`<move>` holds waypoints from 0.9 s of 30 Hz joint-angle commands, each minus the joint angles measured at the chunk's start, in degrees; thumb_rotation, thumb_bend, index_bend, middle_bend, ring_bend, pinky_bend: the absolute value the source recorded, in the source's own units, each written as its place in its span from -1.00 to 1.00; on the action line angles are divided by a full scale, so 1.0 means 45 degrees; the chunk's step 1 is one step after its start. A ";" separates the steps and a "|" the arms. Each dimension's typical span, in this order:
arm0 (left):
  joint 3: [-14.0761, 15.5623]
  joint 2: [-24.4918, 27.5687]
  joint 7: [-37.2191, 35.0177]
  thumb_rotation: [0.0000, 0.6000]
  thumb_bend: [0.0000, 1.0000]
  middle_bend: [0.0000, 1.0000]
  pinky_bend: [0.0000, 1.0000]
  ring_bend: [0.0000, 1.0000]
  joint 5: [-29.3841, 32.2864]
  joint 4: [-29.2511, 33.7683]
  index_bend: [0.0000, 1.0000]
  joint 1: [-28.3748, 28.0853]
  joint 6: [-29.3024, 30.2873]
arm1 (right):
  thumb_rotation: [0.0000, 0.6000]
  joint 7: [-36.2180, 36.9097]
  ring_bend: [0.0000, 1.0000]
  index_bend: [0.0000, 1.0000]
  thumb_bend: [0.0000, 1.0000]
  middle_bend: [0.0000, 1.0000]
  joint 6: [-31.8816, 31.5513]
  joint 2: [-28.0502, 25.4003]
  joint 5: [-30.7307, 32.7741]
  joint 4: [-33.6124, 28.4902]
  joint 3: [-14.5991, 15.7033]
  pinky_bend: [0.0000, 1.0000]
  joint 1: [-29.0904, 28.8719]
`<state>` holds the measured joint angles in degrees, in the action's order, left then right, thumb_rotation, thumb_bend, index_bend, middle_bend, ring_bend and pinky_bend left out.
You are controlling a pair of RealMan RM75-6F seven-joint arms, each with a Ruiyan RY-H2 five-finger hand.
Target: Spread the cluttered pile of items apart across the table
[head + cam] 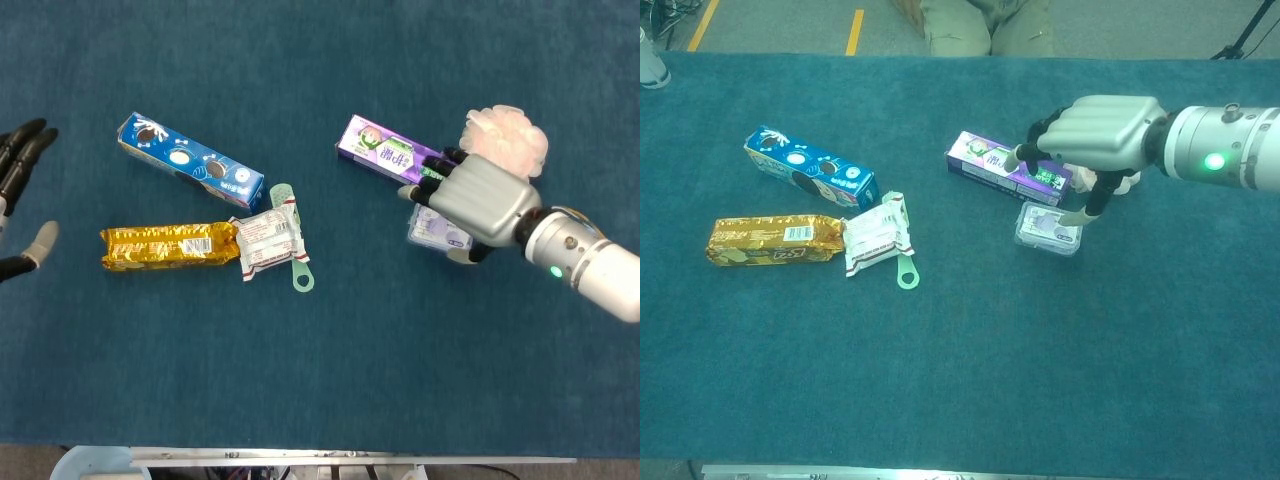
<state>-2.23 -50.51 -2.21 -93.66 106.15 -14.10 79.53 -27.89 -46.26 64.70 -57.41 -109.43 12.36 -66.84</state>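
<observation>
My right hand [478,197] [1095,130] hovers over the right end of the purple box [390,155] [1005,167], fingers loosely apart and holding nothing. Just below it a small clear purple packet [435,232] [1048,228] lies flat on the cloth, with the thumb tip at its right edge. A pink bath puff [505,135] [1110,182] sits behind the hand, mostly hidden in the chest view. At the left remain a blue cookie box [190,162] [810,168], a gold packet [168,246] [775,241], a white packet [268,238] [877,235] and a green tool [300,275] [906,272].
My left hand [15,170] shows at the left edge of the head view, fingers spread and holding nothing. Teal cloth [330,380] covers the table, bare along the front and centre. A person sits beyond the far edge [975,25].
</observation>
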 commanded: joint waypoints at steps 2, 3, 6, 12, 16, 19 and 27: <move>0.0025 -0.0007 0.0076 1.00 -0.26 -0.86 -0.32 -0.76 0.0023 0.0054 -0.93 -0.0036 -0.0087 | 0.50 0.0002 -0.78 -0.67 -0.54 -0.39 0.0375 0.0096 -0.0303 -0.0115 -0.0208 -0.68 0.0092; 0.0034 0.0005 0.0096 1.00 -0.26 -0.86 -0.32 -0.76 0.0017 0.0078 -0.93 -0.0030 -0.0081 | 0.50 -0.0045 -0.78 -0.67 -0.54 -0.39 0.0481 0.0153 -0.0375 -0.0164 -0.0293 -0.68 0.0080; 0.0070 0.0067 0.0128 1.00 -0.26 -0.86 -0.33 -0.76 -0.0008 0.0149 -0.92 0.0006 -0.0048 | 0.50 -0.0074 -0.78 -0.67 -0.54 -0.39 0.0684 0.0298 -0.0419 -0.0249 -0.0527 -0.68 0.0054; 0.0077 0.0207 0.0109 1.00 -0.26 -0.86 -0.35 -0.75 -0.0011 0.0195 -0.92 -0.0034 -0.0117 | 0.50 -0.0162 -0.78 -0.67 -0.54 -0.39 0.0908 0.0415 -0.0179 -0.0395 -0.1029 -0.68 -0.0044; 0.0209 0.0364 -0.0185 1.00 -0.26 -0.86 -0.40 -0.76 -0.0296 0.0112 -0.91 -0.0267 -0.0541 | 0.49 0.0089 -0.78 -0.67 -0.54 -0.39 0.0533 -0.0183 -0.0089 -0.0695 -0.1380 -0.68 0.0168; 0.0311 0.0387 -0.0299 1.00 -0.26 -0.86 -0.44 -0.76 -0.0531 0.0065 -0.91 -0.0541 -0.1011 | 0.50 0.0163 -0.78 -0.67 -0.54 -0.39 0.0472 -0.0664 -0.0012 -0.0790 -0.1405 -0.68 0.0336; 0.0694 0.0028 -0.0995 1.00 -0.26 -0.88 -0.58 -0.83 -0.1789 -0.0340 -0.91 -0.1922 -0.2953 | 0.50 0.0436 -0.78 -0.67 -0.54 -0.39 -0.0386 -0.1555 0.0161 -0.0825 -0.1655 -0.68 0.1130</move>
<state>0.33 -49.64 -6.00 -100.10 105.41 -20.94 68.29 -26.44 -46.90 58.65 -57.09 -113.13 5.47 -62.69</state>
